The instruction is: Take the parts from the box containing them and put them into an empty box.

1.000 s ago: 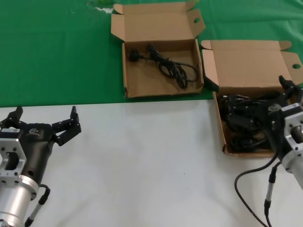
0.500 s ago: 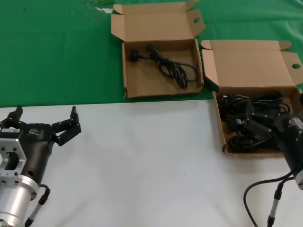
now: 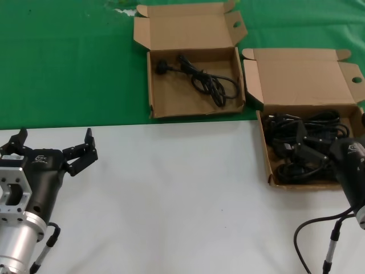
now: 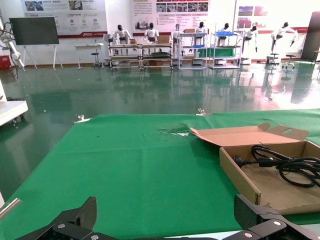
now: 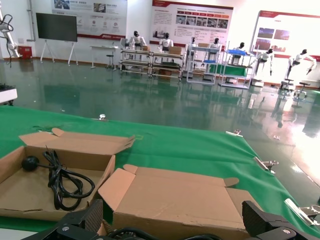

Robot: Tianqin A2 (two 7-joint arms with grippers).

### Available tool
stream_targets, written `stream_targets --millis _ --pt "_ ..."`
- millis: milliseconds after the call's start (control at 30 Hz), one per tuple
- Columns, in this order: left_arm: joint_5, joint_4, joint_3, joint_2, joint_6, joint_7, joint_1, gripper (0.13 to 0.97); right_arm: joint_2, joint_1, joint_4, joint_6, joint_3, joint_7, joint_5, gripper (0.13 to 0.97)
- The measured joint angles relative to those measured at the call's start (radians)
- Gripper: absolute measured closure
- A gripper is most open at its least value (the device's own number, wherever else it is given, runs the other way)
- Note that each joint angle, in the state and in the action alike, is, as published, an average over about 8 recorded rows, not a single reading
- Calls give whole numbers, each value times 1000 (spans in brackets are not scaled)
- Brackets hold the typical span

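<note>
Green cloth (image 3: 68,63) is laid over the far half of the work surface, white tabletop (image 3: 171,194) over the near half; an exhibition hall with shelving and posters is seen behind in both wrist views. Two open cardboard mailers are set near each other, the source at the right on the seam of cloth and tabletop, the receiving one wholly on the cloth. The box containing them (image 3: 308,80) sits at the right, lid up, and a tangled heap of the parts (image 3: 296,149) is packed inside it. The empty box (image 3: 194,63) is placed further back and left, just beside; one cord (image 3: 202,80) is already laid in it, so it is no longer empty. Progress is judged as early: one bundle moved, most of the pile left to be carried over.

The right gripper (image 3: 305,147) is held over the full box at the right edge of the head view, wrist tilted toward the heap, fingers spread wide in the right wrist view and nothing is clamped yet; contact with the cords cannot be confirmed. The left gripper (image 3: 54,149) is parked low over the white tabletop at the near left, well apart from both boxes, claw held apart and empty
</note>
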Motion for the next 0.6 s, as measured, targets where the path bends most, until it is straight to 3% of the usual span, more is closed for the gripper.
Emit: stream_targets --millis 600 --pt "0 0 0 0 0 0 0 132 0 0 0 0 0 0 0 129"
